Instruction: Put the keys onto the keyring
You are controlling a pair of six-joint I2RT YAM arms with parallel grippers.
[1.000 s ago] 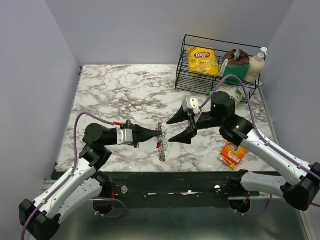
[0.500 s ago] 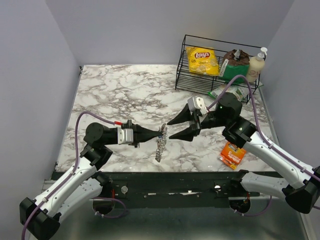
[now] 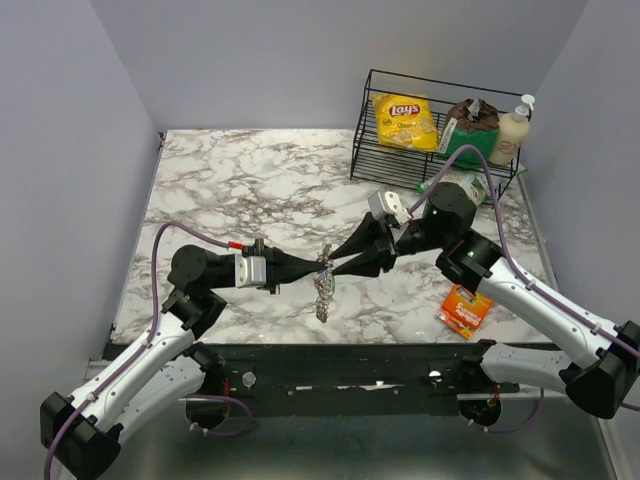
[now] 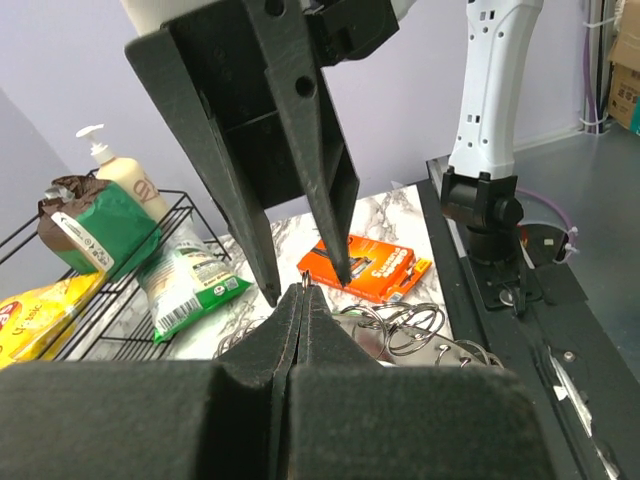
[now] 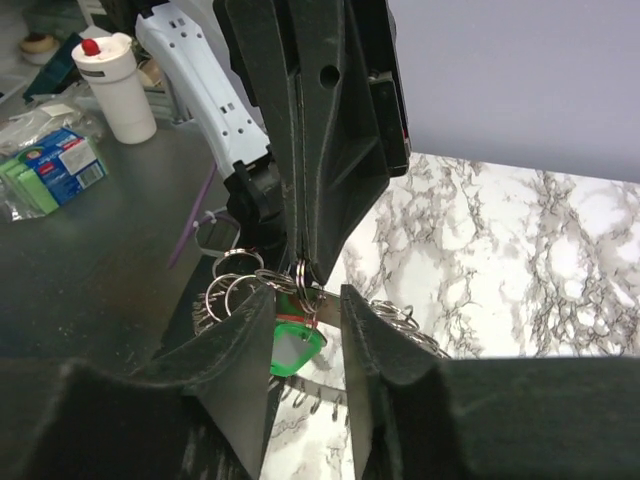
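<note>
My left gripper (image 3: 318, 266) is shut on the keyring (image 3: 322, 290), which hangs edge-on above the marble table with its small loops dangling. In the left wrist view the shut jaws (image 4: 303, 292) pinch a thin wire loop at their tip, and more loops (image 4: 405, 325) hang behind. My right gripper (image 3: 334, 268) is open, tip to tip with the left one. In the right wrist view its fingers (image 5: 305, 325) straddle a pale green key (image 5: 296, 347) hanging from the keyring (image 5: 400, 318). A red edge shows just above it. A bit of blue is visible at the left gripper's tip.
An orange snack packet (image 3: 464, 308) lies at the front right of the table. A black wire basket (image 3: 362, 160) at the back right holds a Lays bag (image 3: 405, 120), a brown-green bag and a lotion bottle (image 3: 512, 130). A green packet (image 3: 458, 185) lies beside it.
My right gripper has moved left and closed in on the left gripper's tip, and its jaws now straddle the hanging keys. The left gripper holds the keyring in about the same place.
</note>
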